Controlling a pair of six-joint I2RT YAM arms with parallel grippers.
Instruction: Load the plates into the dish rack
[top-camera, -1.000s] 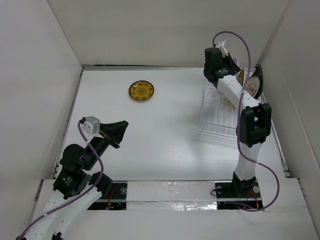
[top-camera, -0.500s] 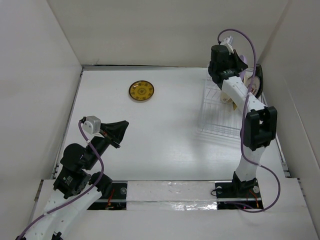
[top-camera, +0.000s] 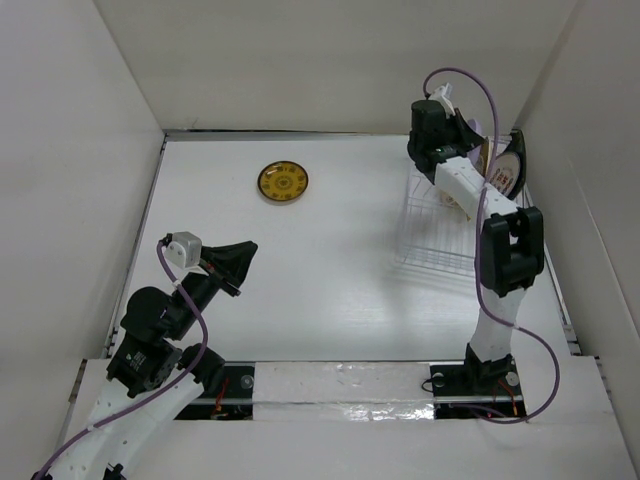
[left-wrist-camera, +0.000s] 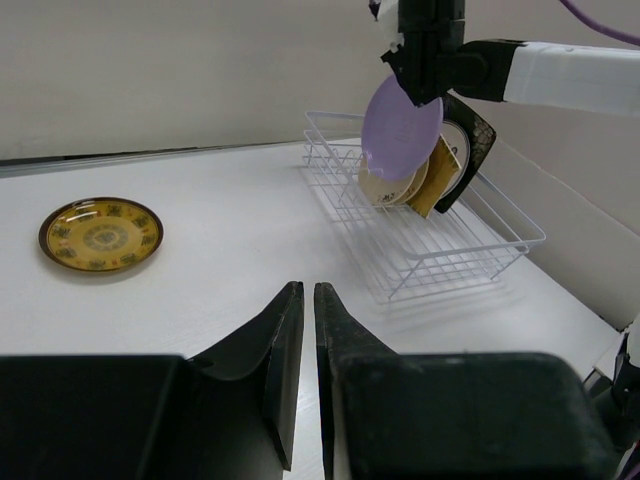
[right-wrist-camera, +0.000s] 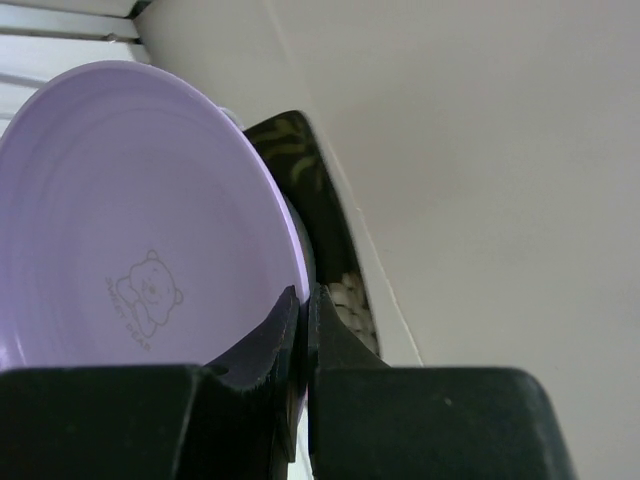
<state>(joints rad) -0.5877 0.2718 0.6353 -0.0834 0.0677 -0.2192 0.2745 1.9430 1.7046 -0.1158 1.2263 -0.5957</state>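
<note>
My right gripper (right-wrist-camera: 303, 292) is shut on the rim of the lavender plate (right-wrist-camera: 130, 230), which hangs on edge above the far end of the dish rack (left-wrist-camera: 440, 250). From the left wrist view the lavender plate (left-wrist-camera: 402, 128) hangs in front of several plates leaning in the rack: a cream one (left-wrist-camera: 385, 185), a yellowish one (left-wrist-camera: 437, 180) and a dark-backed one (left-wrist-camera: 475, 140). The brown-and-yellow plate (top-camera: 283, 182) lies flat at the table's far left. My left gripper (left-wrist-camera: 307, 287) hovers shut and empty near the front left, far from every plate.
White walls (top-camera: 90, 150) enclose the table on three sides. The right wall (top-camera: 590, 200) runs close beside the dish rack (top-camera: 430, 235). A purple cable (top-camera: 490, 110) loops over the right arm.
The right gripper with the lavender plate swung a little right over the rack, then came back left to about where it was. The left arm has not moved.
</note>
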